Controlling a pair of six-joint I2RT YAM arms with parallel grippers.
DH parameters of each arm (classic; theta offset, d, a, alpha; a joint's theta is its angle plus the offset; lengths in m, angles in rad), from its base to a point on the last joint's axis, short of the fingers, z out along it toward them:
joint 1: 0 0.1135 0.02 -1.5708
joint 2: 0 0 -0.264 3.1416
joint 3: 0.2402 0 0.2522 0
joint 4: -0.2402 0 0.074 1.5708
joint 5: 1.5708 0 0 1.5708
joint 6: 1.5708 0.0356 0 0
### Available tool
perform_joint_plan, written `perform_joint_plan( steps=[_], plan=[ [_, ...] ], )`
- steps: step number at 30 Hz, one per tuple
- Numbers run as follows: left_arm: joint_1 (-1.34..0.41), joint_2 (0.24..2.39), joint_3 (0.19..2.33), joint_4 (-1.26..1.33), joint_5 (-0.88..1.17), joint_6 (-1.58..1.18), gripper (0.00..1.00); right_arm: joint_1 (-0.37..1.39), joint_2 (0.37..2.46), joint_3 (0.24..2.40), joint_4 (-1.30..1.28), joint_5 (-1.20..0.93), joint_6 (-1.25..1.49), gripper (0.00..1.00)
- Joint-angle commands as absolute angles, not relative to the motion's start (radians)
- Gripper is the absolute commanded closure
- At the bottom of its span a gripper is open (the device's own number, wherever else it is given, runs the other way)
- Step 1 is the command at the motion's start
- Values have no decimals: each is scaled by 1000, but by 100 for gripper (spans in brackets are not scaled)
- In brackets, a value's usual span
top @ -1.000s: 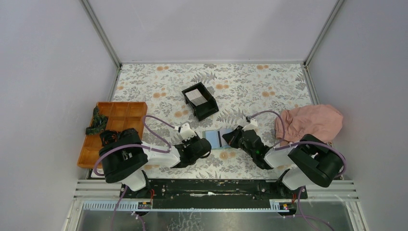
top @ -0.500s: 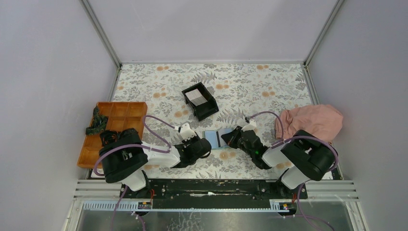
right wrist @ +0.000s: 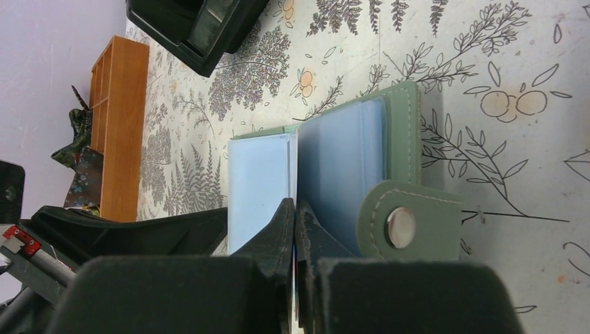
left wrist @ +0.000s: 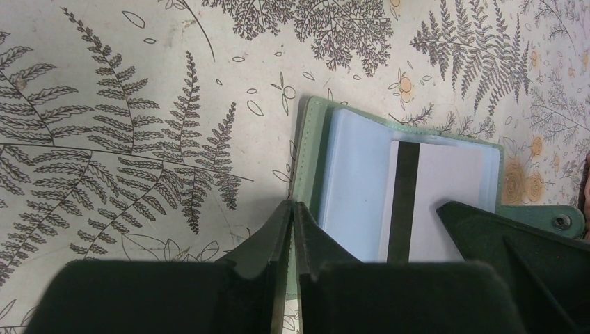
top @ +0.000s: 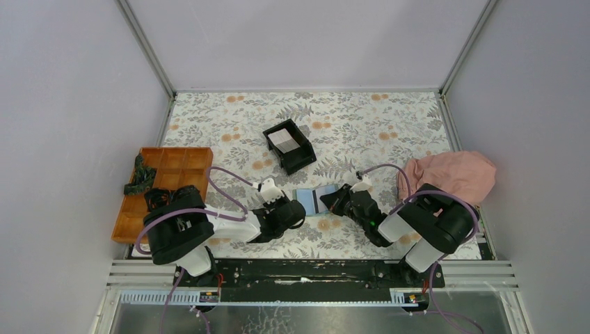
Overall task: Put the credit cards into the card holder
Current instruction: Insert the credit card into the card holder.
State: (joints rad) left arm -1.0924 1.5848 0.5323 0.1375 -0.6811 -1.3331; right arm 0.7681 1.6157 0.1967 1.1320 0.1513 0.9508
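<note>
The sage-green card holder [top: 314,201] lies open on the floral table between my two grippers, its light blue sleeves facing up. My left gripper [left wrist: 293,209] is shut on its green left edge [left wrist: 304,149]. A pale credit card [left wrist: 445,181] with a black stripe lies over the right blue sleeve. Its near end runs under my right gripper's fingers [left wrist: 508,243]. In the right wrist view my right gripper [right wrist: 295,209] is shut on a thin edge-on sheet between the blue faces, next to the snap tab [right wrist: 407,226]. Another pale card [top: 283,139] lies in the black box [top: 300,157].
An orange divided tray [top: 174,167] with a dark green item [top: 141,175] stands at the left. A pink cloth [top: 449,175] lies at the right. The black open-top box stands behind the card holder. The enclosure walls border the table.
My right arm has shifted a little to the left toward the card holder. The left arm and the card holder have stayed in place.
</note>
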Motion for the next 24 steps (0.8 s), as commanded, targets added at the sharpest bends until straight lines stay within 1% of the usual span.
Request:
perform_joint_plan(
  steps=[1,15,24],
  plan=[
    [-1111,1676,478,-80,-511,-1308,88,762,1655,175,1184,131,961,100],
    [-1112,1685,478,-76,-508,-1309,88,761,1734,161,1225,138,961,100],
    [-1116,1703,490,-71,-503,-1302,88,762,1734,178,1146,145,940,100]
  ],
)
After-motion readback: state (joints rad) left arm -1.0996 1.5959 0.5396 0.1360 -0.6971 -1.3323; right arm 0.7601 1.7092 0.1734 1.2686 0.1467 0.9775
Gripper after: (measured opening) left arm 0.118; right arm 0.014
